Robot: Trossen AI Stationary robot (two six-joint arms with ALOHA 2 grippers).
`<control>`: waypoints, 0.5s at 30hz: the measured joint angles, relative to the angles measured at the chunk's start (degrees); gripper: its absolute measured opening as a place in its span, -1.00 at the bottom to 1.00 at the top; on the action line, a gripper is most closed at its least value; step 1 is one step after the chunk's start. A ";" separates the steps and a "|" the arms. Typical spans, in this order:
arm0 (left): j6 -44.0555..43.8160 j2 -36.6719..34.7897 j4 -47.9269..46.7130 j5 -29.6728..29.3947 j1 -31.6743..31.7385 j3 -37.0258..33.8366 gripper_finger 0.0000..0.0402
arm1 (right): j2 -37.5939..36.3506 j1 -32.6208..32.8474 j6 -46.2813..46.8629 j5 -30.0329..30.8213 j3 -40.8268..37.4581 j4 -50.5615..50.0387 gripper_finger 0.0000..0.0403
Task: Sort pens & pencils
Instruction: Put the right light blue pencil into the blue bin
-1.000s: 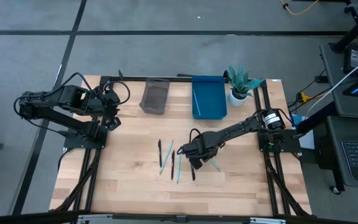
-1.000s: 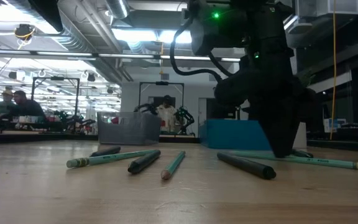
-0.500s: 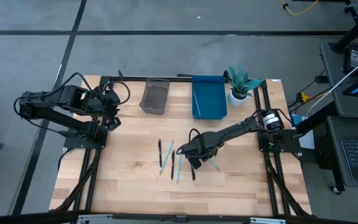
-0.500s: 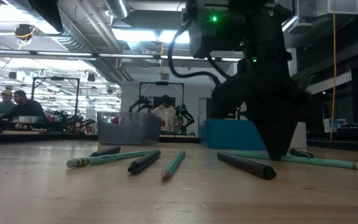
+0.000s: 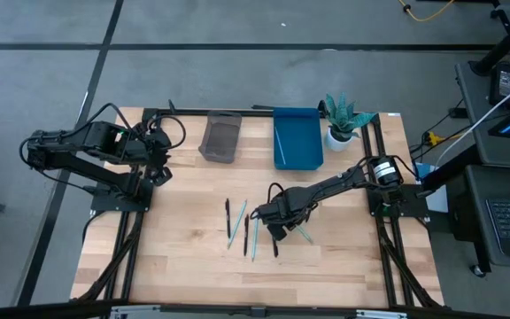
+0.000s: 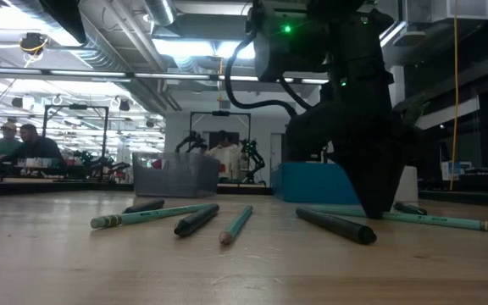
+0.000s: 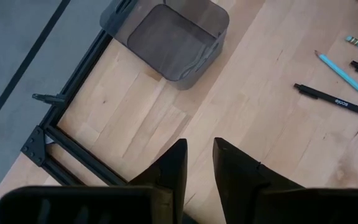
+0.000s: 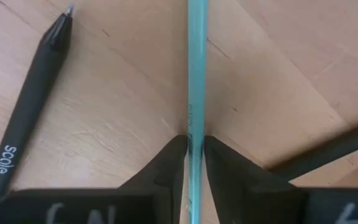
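Teal pencil [image 8: 196,81], light, stiff, slippery: your right hand [image 8: 194,149] pinches its shaft against the tabletop [image 8: 123,93]; grip mid-length.

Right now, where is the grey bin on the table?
In the high view, the grey bin stands at the table's far edge, left of the blue bin, beyond the scattered pens and pencils.

We cannot see where the teal pencil [image 8: 196,74] ends; the right wrist view's edge crops it. The black pen [image 8: 23,134] is likewise cropped.
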 joint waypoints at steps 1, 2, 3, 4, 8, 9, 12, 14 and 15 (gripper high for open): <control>0.00 0.00 0.01 0.00 0.00 0.00 -0.64 | 0.00 -0.09 0.00 -0.16 0.00 0.01 -0.69; 0.00 0.02 0.01 0.00 -0.01 0.00 -0.64 | 0.00 -0.12 -0.06 -0.23 -0.02 0.06 -0.72; 0.01 0.02 0.01 0.00 -0.01 0.00 -0.64 | 0.00 -0.17 -0.13 -0.20 -0.02 0.11 -0.75; 0.00 0.02 0.04 0.00 -0.01 0.00 -0.64 | 0.00 -0.31 -0.18 -0.21 -0.02 0.10 -0.78; 0.00 0.02 0.05 0.00 -0.01 0.00 -0.64 | 0.00 -0.67 -1.08 -0.80 -0.04 0.02 -0.89; 0.00 0.02 0.06 0.00 -0.01 0.00 -0.64 | 0.00 -0.72 -1.37 -0.92 -0.05 0.02 -0.90; 0.00 0.02 0.06 0.00 -0.01 0.00 -0.64 | 0.00 -0.90 -1.47 -1.26 -0.05 0.00 -0.88; 0.00 0.02 0.06 0.00 -0.01 0.00 -0.64 | 0.04 -0.97 -1.48 -1.36 0.20 -0.40 -0.83; 0.00 0.02 0.08 0.00 -0.01 0.00 -0.64 | 0.12 -0.98 -1.49 -1.35 0.42 -0.70 -0.81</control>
